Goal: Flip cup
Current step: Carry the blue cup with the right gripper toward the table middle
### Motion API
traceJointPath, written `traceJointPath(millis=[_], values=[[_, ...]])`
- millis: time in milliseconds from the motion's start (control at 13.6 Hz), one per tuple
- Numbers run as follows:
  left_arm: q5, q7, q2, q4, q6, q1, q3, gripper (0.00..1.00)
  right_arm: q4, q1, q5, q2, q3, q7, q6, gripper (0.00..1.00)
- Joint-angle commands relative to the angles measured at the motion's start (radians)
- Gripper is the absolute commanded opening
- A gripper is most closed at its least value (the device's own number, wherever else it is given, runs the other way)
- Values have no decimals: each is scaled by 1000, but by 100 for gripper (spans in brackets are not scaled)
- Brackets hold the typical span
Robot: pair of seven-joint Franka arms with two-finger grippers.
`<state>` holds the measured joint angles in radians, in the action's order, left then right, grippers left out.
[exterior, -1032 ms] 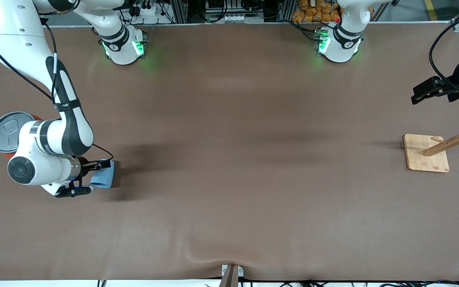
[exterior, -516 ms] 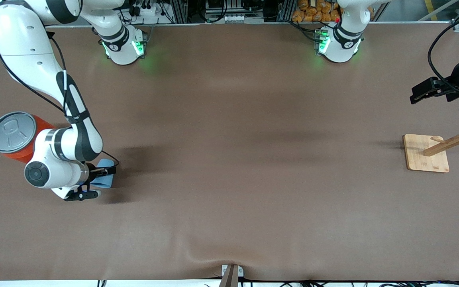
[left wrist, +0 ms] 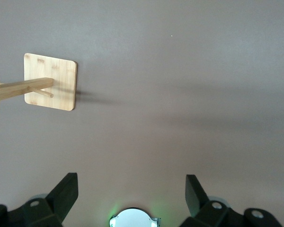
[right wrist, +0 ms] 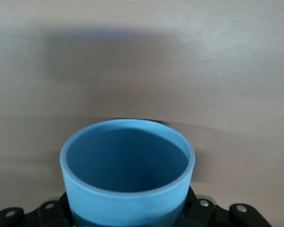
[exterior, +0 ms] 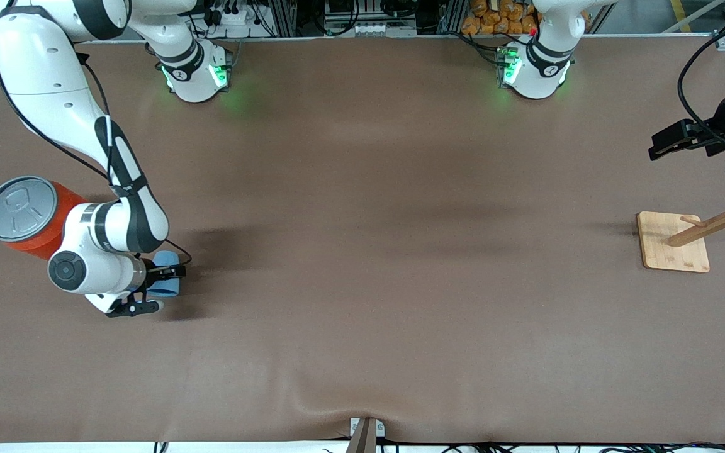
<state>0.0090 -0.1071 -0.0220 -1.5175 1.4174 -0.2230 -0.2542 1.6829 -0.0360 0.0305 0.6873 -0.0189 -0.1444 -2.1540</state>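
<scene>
Cup: we see the small light-blue cup low over the table at the right arm's end, just beside the large orange can and nearer the front camera than that can.
Handling: we judge it light, stiff and smooth-walled, plastic by the look of it; it could slip or twist under a loose pinch, but it should not break easily.
Where to hold: we would take it across the side wall near the closed base, leaving the rim free for the turn.
Cup against the jaws: in the right wrist view the cup sits between the jaws with its darker blue mouth toward the wrist camera and its base pointing away, so it appears to lie on its side.
Right gripper: clenched on the cup, beside the orange can.
Left gripper: jaws spread wide and holding nothing; this arm waits, well apart from the orange can, above the wooden rack.
Progress: we judge the grasp made and the turn itself not yet done.
</scene>
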Motion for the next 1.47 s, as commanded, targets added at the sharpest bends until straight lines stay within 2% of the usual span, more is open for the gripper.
traceJointPath(millis=[0,368,663,737,884,1105,1400], values=[[11,20,8,10,-15,-21,-7,100,-15,-41,-3,-89,17,-88,115,48],[12,20,7,11,-9,-21,-7,100,-164,-123,-3,-77,137,-443,132,52],[12,20,4,13,-5,-22,-7,100,-177,-307,-13,-72,137,-465,28,53],[12,20,2,13,0,-22,-7,100,-177,-367,-36,-60,137,-465,-2,53],[12,20,-1,13,6,-22,-7,100,-190,-464,-151,-22,135,-458,-64,53],[12,20,-1,13,6,-22,-7,100,-192,-507,-302,30,137,-471,-102,53],[12,20,-3,13,12,-22,-7,100,-192,-602,-336,86,132,-500,-142,53]])
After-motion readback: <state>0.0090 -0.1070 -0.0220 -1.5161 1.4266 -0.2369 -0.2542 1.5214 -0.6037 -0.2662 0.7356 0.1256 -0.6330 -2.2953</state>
